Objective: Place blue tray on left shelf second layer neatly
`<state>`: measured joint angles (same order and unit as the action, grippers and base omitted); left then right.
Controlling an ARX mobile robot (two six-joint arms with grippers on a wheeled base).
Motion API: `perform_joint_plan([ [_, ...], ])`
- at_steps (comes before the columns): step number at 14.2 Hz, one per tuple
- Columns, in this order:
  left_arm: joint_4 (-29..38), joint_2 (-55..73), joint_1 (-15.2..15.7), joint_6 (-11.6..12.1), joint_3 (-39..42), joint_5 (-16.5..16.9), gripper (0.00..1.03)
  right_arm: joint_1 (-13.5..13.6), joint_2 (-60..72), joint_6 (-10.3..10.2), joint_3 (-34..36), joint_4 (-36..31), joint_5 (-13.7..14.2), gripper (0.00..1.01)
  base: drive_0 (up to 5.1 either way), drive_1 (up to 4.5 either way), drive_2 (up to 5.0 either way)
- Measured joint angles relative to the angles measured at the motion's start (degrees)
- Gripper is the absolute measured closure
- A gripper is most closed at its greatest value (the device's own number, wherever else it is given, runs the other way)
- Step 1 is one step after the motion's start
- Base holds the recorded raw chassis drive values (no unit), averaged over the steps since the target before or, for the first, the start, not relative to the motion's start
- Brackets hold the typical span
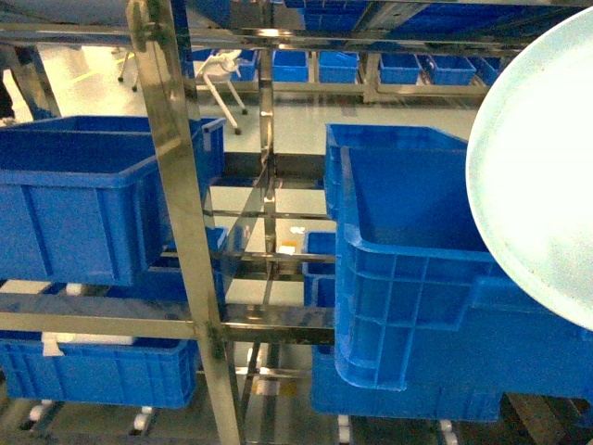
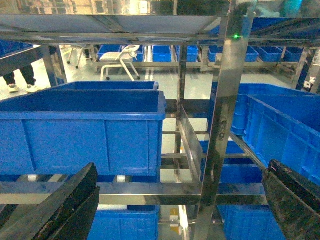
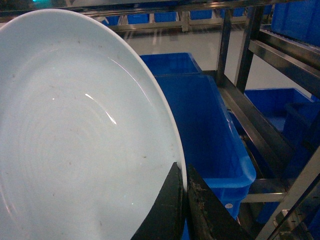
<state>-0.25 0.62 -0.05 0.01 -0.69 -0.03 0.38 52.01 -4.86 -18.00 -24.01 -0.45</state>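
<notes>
Fingers of our right end effector (image 3: 184,200) pinch the blue tray (image 1: 542,176) by its rim, tilted, beside the steel rack (image 1: 185,222) holding blue crates (image 1: 93,199); our left end effector (image 2: 180,205) gapes, holding nothing.

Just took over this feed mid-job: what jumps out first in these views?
The pale blue tray fills the right wrist view, pinched at its rim by the right gripper, and it looms at the right edge of the head view. Deep blue crates crowd the steel rack on both sides of its shiny post. The left gripper is open and empty, facing the rack.
</notes>
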Motion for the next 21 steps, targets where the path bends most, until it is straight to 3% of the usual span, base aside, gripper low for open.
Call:
perform_joint_plan([
  [20,-0.02,0.0,0.0,0.0,0.0,0.0,0.05,0.0,0.0,0.0,0.0,0.0,0.0,0.99,0.0,0.0,0.0],
  [21,0.0,0.0,0.0,0.0,0.0,0.0,0.05,-0.37,0.02,-0.77,-0.37,2.25,-1.33,0.99,0.0,0.0,0.0],
])
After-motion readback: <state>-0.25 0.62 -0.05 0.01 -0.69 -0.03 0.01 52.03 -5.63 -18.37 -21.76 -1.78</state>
